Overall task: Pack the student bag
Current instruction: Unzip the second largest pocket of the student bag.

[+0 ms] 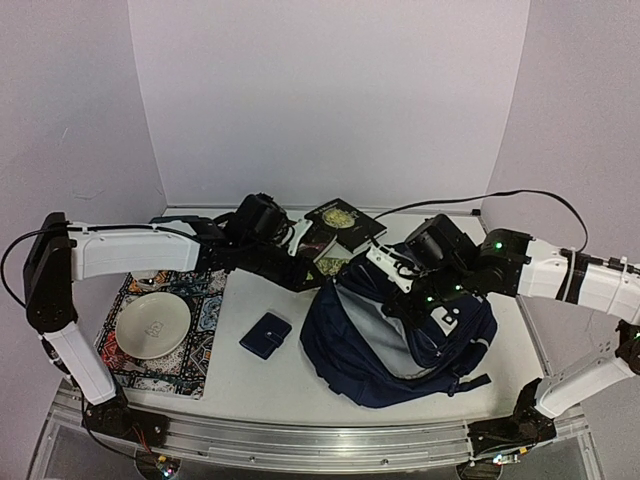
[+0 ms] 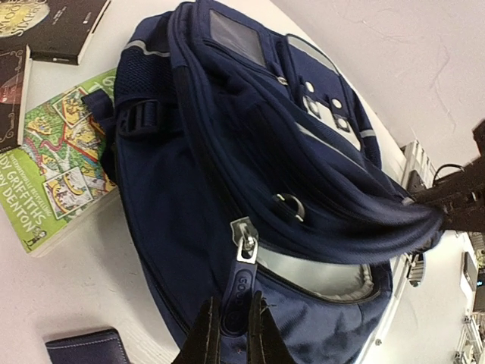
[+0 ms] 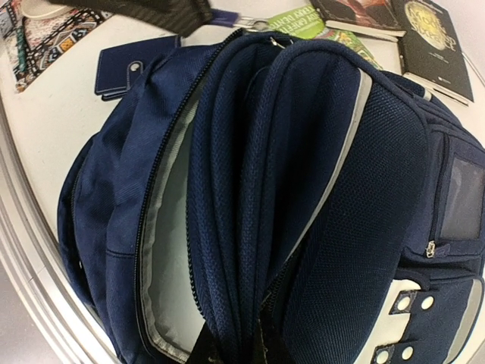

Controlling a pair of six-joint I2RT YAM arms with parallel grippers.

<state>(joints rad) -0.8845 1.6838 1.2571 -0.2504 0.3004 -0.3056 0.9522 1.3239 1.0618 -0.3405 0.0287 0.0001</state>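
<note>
One bulging navy fabric student bag [image 1: 345,350]

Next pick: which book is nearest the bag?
The green cartoon-cover book, right beside the student bag; the gold-emblem black book and the other dark book lie beyond it.

Scene's lit softly and evenly from overhead, and no harsh glare can be spotted anywhere. Only faint, fuzzy shadows are thrown onto the desk [image 1: 250,390] around the student bag [image 1: 400,340]. The top view is kept fairly sharp, just slightly grainy. Both wrist views are warped by a wide lens, with lines bent near the edges. The left fingers [image 2: 203,341] are rendered dark and a bit blurry up close.
</note>
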